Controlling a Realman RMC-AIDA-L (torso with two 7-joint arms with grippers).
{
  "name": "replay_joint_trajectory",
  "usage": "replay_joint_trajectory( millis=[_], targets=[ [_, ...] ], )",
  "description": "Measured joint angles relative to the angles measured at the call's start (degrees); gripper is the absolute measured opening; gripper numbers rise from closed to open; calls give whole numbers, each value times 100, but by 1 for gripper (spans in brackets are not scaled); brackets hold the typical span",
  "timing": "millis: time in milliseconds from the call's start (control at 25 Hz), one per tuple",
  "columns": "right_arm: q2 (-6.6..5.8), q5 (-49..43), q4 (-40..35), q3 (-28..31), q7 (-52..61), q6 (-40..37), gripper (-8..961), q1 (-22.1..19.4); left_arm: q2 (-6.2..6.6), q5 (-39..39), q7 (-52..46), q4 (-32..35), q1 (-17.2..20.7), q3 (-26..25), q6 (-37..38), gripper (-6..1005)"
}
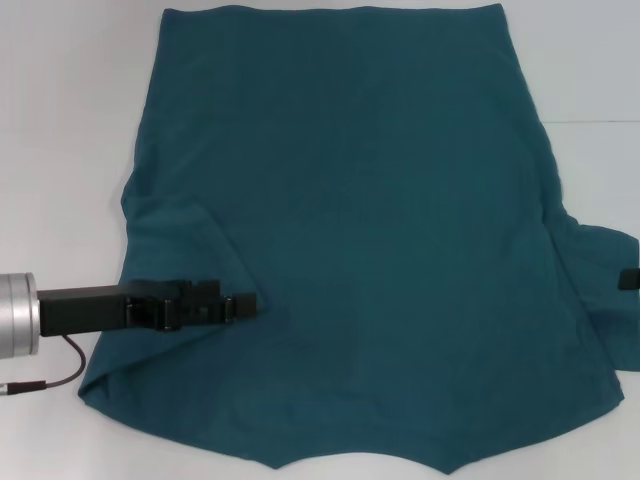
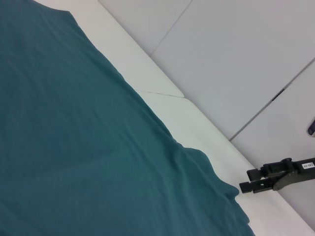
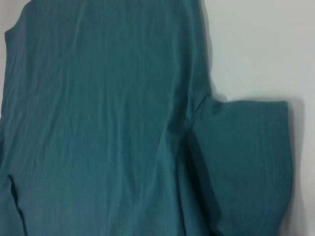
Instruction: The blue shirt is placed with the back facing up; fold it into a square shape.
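The blue shirt (image 1: 370,230) is lying spread flat, plain side up, covering most of the white table (image 1: 60,120), its left sleeve folded in over the body. The left gripper (image 1: 248,304) is reaching in over that folded sleeve, fingers wide open. The right gripper (image 1: 628,279) is peeking in by the right sleeve; can't tell its state.
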Motion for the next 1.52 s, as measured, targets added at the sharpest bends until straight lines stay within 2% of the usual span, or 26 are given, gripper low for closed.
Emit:
replay_joint_trajectory(
  millis=[600,1120,1520],
  targets=[
    [79,-52,62,-27,0,227,741,-6,-32,9,-2,0,20,13,-59,949],
    [228,-62,77,-29,-50,406,736,58,-49,32,14,0,43,10,-125,949],
    [238,-15,76,15,-191,425,732,74,-53,45,22,-7,43,9,-147,949]
  ],
)
